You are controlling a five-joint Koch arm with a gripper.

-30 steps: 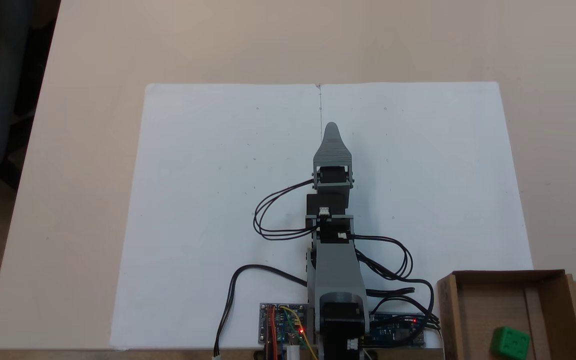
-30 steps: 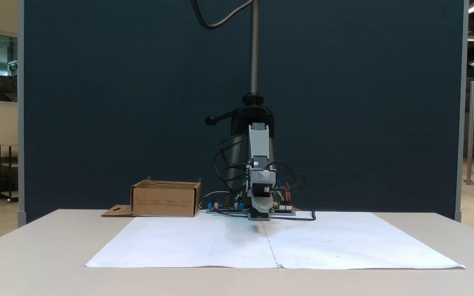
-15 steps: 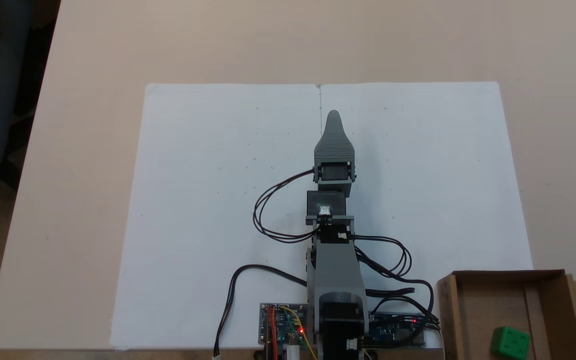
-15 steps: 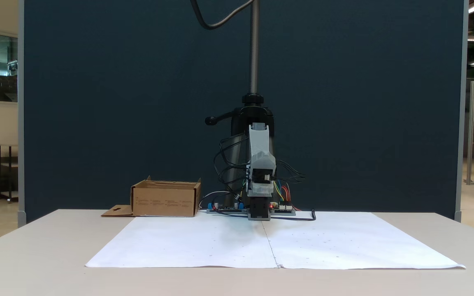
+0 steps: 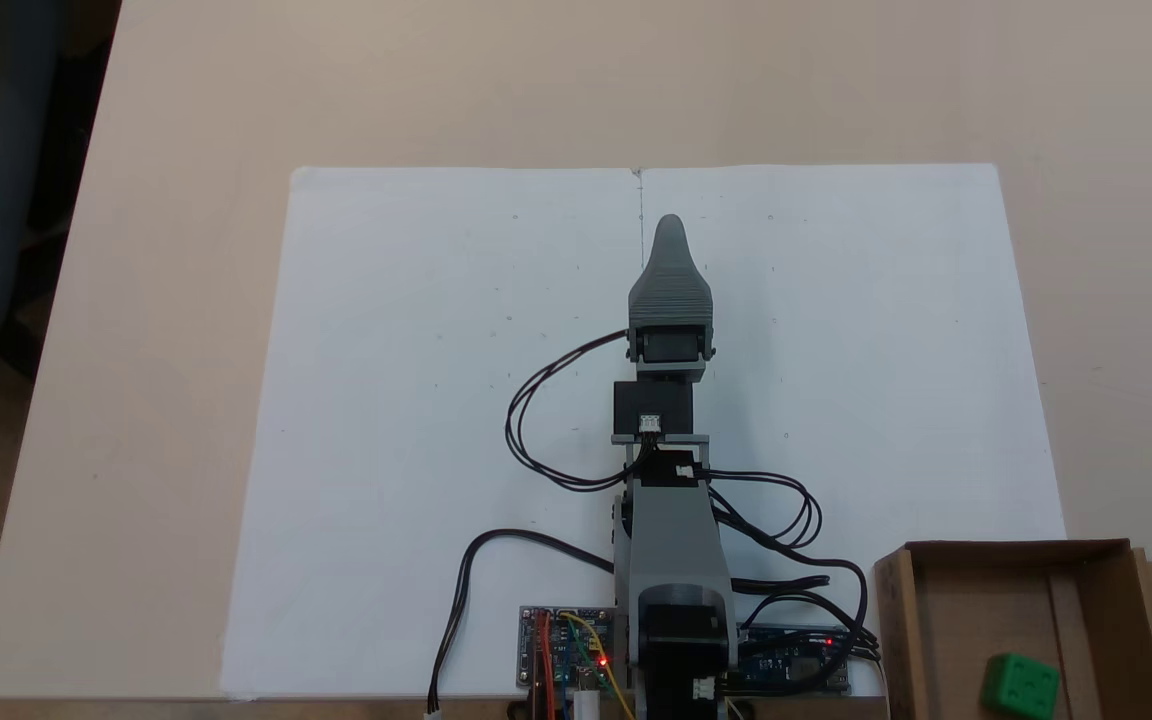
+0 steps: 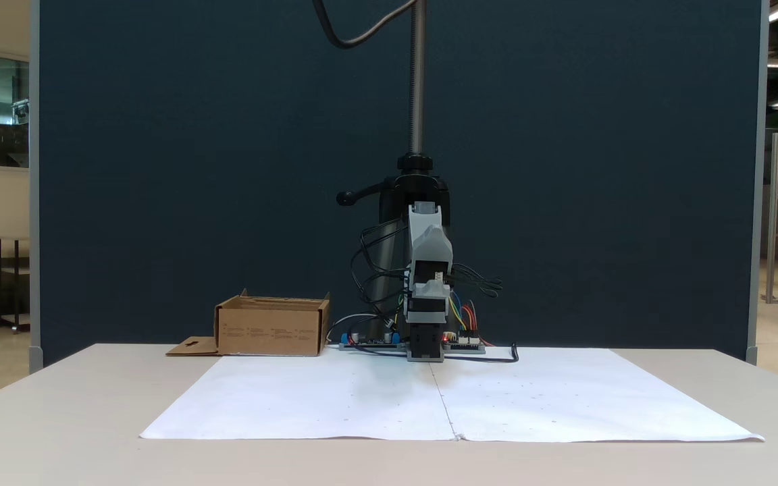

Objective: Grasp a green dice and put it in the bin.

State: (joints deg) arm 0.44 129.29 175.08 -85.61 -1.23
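The green dice lies inside the bin, a shallow brown cardboard box, near the lower edge of the fixed view from above. It rests on the floor of the box, apart from the walls. In the fixed view from the front, the bin stands on the table at the left of the arm, and its flap with the cutout lies flat beside it; the dice is hidden behind the wall there.

The gripper points away from the base along the middle seam of the white paper, well apart from the bin. From above only one grey tapered finger shows, with the other probably under it, so I cannot tell if the jaws are spread or pressed together. From the front the gripper is raised above the paper, and nothing shows between its tips.

Black cables loop at both sides of the arm. Circuit boards with small red lights sit by the base.
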